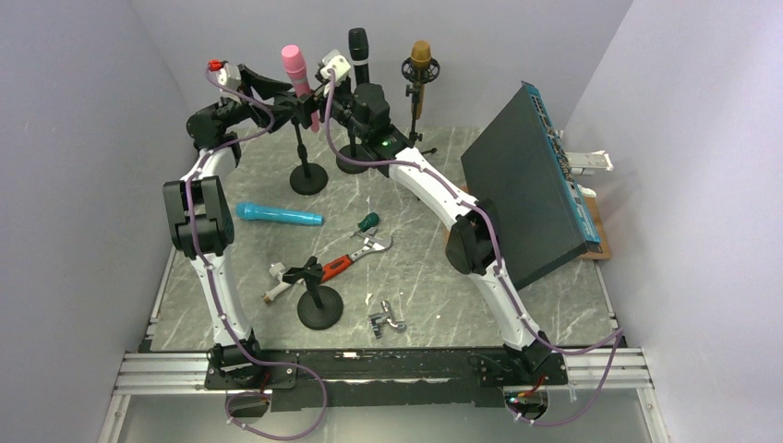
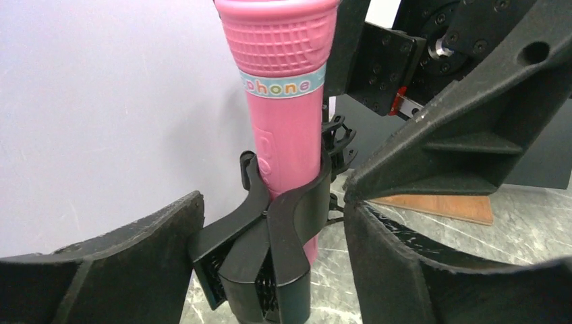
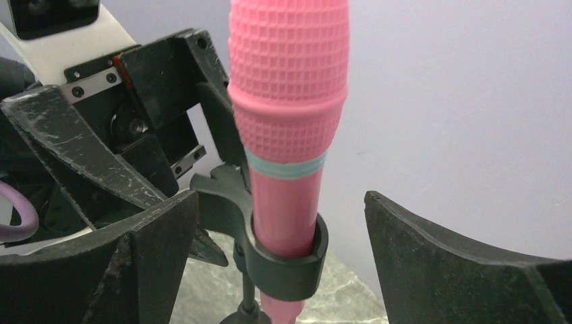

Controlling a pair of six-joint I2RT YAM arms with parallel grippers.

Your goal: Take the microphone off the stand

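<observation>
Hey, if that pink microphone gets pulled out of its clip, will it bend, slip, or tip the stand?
Probably rigid: the pink microphone looks like moulded plastic. Its smooth handle may slip. The clip hugs it, so the stand might tip.

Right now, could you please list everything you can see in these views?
Pink plastic microphone: one, pink, held in black clip, back left.
Black microphone: one, black, upright, back centre.
Gold-headed microphone: one, gold and black, upright, right of the black one.
Teal microphone: one, teal, lying flat, left.
Empty round-base stand: one, black, front centre.
Red-handled wrench: one, silver and red, centre.
Green-handled screwdriver: one, green, beside wrench.
Small metal part: one, silver, front centre.
Flat dark panel: one, dark with blue edge, leaning, right.
Marble-pattern table: one, grey, under everything.
Left gripper: one, black, open, flanking the clip.
Right gripper: one, black, open, flanking the pink microphone.
</observation>
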